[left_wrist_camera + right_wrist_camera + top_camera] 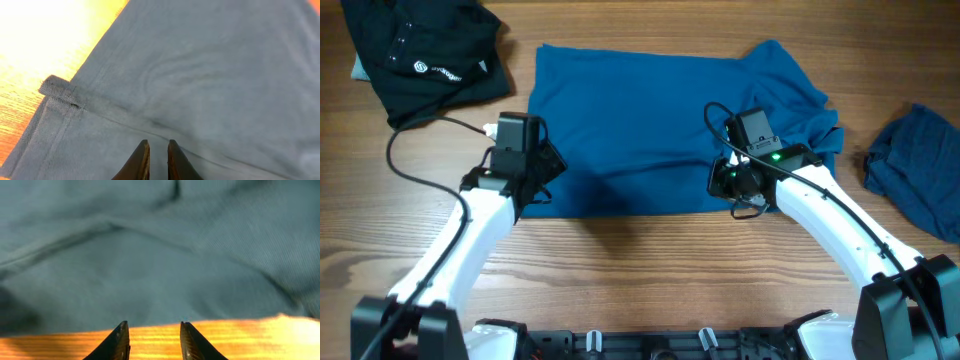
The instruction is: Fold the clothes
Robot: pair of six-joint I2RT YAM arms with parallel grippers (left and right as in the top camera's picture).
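Soft blue shirt (pixel 640 130) lies flat on wooden tabletop (pixel 620 270). Left tool (pixel 158 145) over it looks barely apart, empty. Right tool (pixel 154 326) at its edge: apart, empty.

Your left arm (pixel 460 240) and right arm (pixel 830 215) wear smooth white shells that end in boxy black wrist units. A thin black cable (pixel 392 160) loops off the left wrist from a white plug (pixel 488 128). Another black cable (pixel 713 112) curls above the right wrist, where a small green light (pixel 775 155) glows. Your left gripper (pixel 158 143) and right gripper (pixel 154 324) each carry two dark, glossy fingers tapering to narrow tips.
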